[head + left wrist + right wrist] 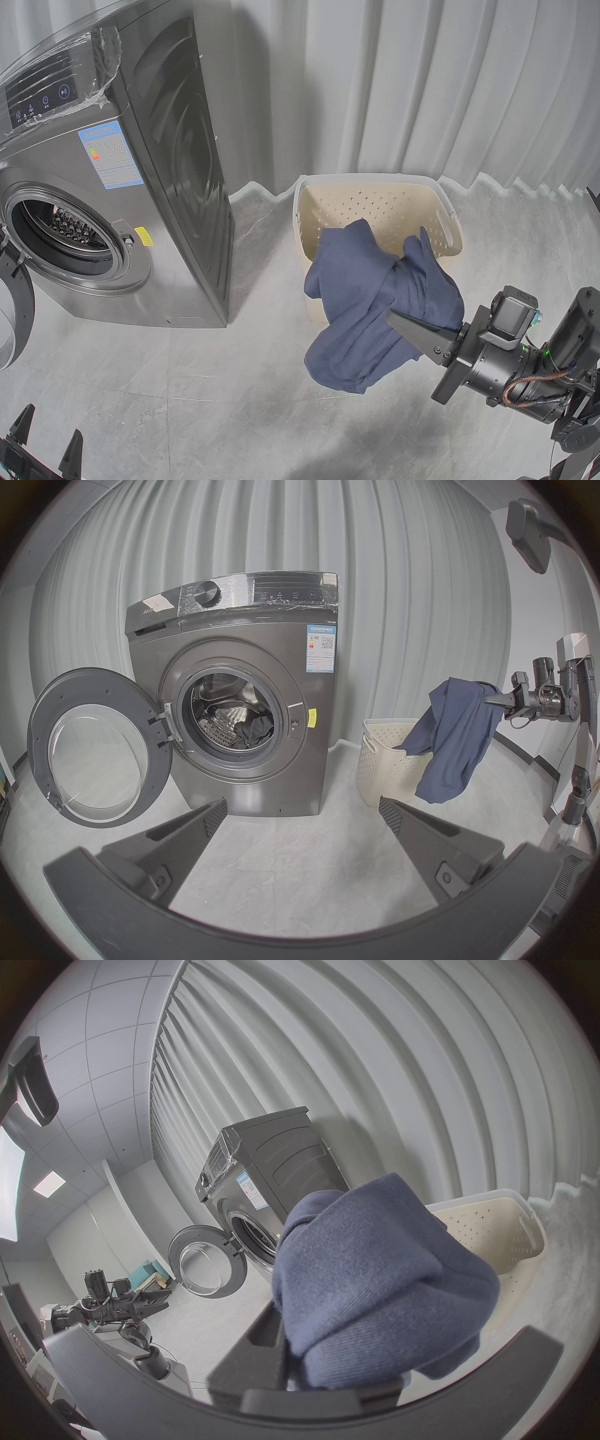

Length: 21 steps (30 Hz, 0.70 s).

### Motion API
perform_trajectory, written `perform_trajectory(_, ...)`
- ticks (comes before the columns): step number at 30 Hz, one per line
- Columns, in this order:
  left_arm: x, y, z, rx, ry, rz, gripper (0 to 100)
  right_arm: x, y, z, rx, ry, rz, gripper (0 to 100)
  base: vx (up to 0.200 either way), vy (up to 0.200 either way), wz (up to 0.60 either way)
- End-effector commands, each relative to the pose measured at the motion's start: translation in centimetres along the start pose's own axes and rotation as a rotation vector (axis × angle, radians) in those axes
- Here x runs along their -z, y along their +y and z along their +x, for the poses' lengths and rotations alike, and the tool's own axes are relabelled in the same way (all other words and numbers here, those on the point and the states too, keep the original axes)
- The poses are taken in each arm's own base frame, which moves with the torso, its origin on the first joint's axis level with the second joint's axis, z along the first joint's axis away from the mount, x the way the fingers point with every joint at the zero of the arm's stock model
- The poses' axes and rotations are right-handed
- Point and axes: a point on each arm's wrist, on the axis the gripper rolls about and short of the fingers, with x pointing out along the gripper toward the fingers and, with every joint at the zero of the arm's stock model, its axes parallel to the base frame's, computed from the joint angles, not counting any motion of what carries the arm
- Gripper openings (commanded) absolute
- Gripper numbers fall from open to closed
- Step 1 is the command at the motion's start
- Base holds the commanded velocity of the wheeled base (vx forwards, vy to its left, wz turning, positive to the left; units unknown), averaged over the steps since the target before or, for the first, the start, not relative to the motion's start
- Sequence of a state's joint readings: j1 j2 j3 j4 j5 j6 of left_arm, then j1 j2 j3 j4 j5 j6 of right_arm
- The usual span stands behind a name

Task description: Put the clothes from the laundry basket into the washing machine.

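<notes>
We see the R tool [409,322] clenched on a navy garment [369,300], hanging over the laundry basket [375,206] near rim. L tool [300,804] released, low, facing washing machine [250,667]. Door [94,749] open, dark garment [256,730] in drum.

Navy garment [369,300] bunched in right gripper [406,320], clamped tight, rest hanging slack below it. Cream perforated laundry basket [369,180] upright just beyond gripper. Grey washing machine [169,156] well to gripper's left, door [94,749] open, dark item [253,730] in drum.
</notes>
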<state>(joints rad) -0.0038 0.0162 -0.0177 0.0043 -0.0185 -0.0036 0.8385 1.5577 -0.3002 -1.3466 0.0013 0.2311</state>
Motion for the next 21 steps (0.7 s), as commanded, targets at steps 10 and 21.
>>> perform_trajectory(10, 0.42, 0.01, 0.06, -0.001, 0.008, -0.003, 100, 0.12, 0.15, 0.11, -0.005, 0.004, 0.000, 0, 0.000, 0.100, 0.00)
perform_trajectory(21, 0.42, 0.01, 0.06, -0.001, 0.008, -0.003, 100, 0.09, 0.13, 0.18, -0.005, 0.003, 0.000, 0, 0.000, 0.073, 0.00)
